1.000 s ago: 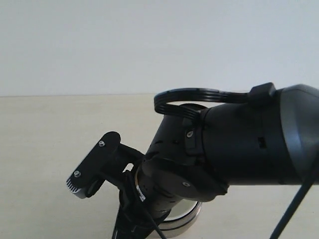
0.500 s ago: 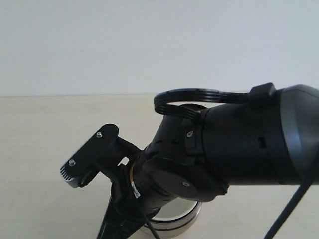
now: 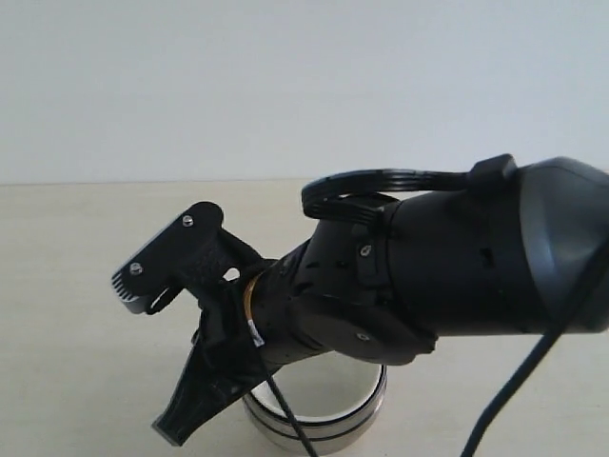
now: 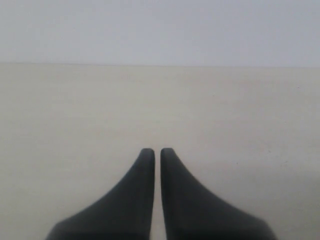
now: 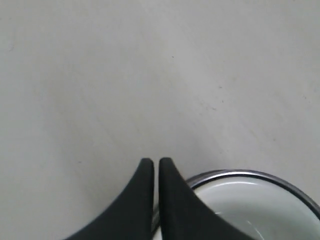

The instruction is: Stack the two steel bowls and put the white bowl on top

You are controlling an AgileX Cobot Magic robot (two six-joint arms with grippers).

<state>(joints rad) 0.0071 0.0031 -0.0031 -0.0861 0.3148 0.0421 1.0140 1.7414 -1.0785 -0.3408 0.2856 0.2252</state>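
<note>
Beside closed right tool, white bowl upright in steel bowls; left tool closed.

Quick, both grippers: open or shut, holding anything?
Left gripper: shut, holding nothing.
Right gripper: shut, holding nothing.

Mirror-shiny steel bowls, glossy white bowl, matt black right tool, smooth matt table
</note>
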